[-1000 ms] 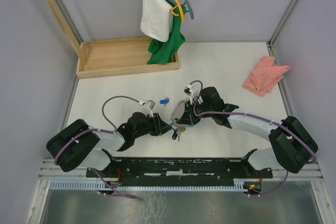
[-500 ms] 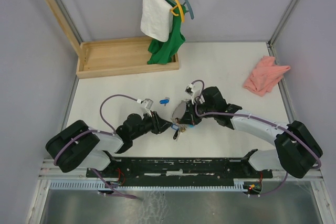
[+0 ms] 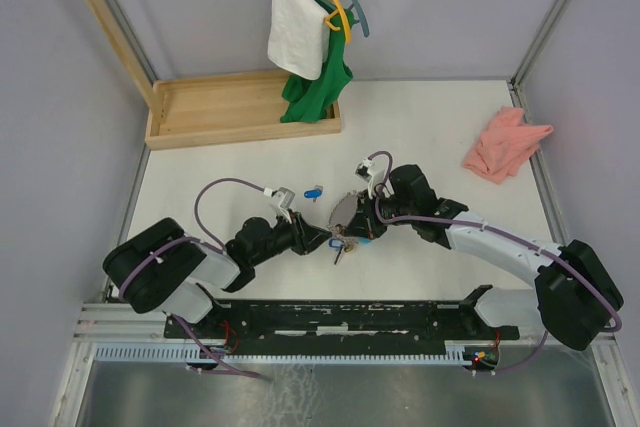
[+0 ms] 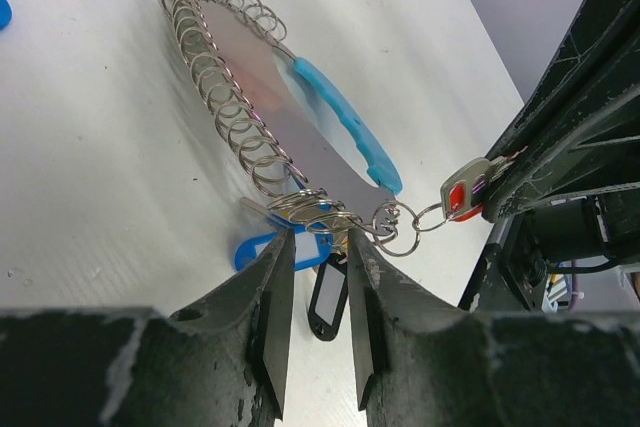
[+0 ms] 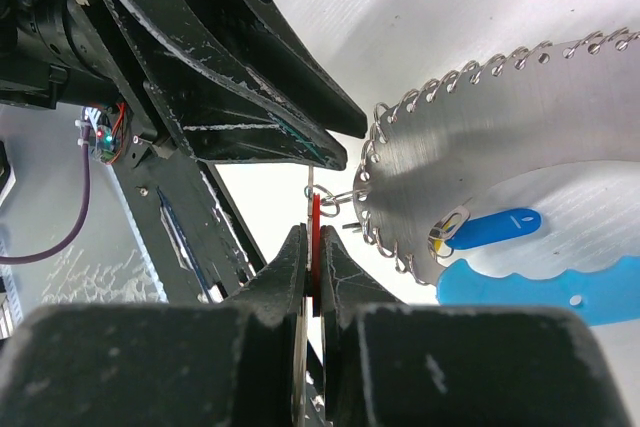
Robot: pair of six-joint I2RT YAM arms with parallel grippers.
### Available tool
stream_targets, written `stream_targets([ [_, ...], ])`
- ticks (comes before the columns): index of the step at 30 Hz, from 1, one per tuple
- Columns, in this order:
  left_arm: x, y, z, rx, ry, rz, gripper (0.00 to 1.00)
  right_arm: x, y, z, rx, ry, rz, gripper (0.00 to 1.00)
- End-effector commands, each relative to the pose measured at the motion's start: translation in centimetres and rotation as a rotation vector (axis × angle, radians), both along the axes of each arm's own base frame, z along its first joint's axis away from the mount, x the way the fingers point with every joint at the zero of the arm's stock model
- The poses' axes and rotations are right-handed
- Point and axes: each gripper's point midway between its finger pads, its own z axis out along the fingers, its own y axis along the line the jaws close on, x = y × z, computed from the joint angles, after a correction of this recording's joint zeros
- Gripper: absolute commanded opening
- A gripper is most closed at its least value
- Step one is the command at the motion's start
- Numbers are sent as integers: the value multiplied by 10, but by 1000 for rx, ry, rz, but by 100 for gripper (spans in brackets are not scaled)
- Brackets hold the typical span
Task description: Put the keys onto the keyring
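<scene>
White table [image 3: 200, 172], frame centre: left gripper [image 4: 318, 247] has edged in, jaws narrowed about the ring cluster [image 4: 305, 210], grip uncertain, while right gripper [image 5: 313, 239] pinches the red key [image 4: 462, 195] just right of it, blue key [image 3: 315, 190] loose above; threading looks near.

The keyring plate [image 4: 270, 97] is gleaming silver, its wire rings [image 4: 215, 77] are shining the same silver, and its handle [image 4: 340, 117] is showing sky blue. At the plate's narrow end, a red-headed key [image 4: 462, 195] is showing a silver rim. A blue tag [image 4: 248, 247] and a black tag [image 4: 327, 292] with a white label are lying there too. Flanking the plate, the left gripper [image 4: 320, 247] and right gripper [image 5: 313, 237] are appearing black, flecked with pale scuffs. Beyond the plate, a blue-headed key [image 3: 314, 191] is standing out against the white table [image 3: 430, 127]. Farther off, a pale wooden tray [image 3: 240, 107], a white towel [image 3: 297, 32], a green garment [image 3: 318, 87] and a pink cloth [image 3: 505, 145] are showing.
</scene>
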Motion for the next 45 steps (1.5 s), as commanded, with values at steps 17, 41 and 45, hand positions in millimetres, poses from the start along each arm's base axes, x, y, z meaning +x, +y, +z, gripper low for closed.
stream_targets([
  [17,2,-16,28,-123,-130,-68,45,8,10,48,99,-114,28,1],
  [41,-9,-19,50,-237,-145,-109,16,4,5,57,110,-139,26,1],
  [45,-10,-19,51,-235,-145,-115,6,4,5,56,106,-135,26,0],
])
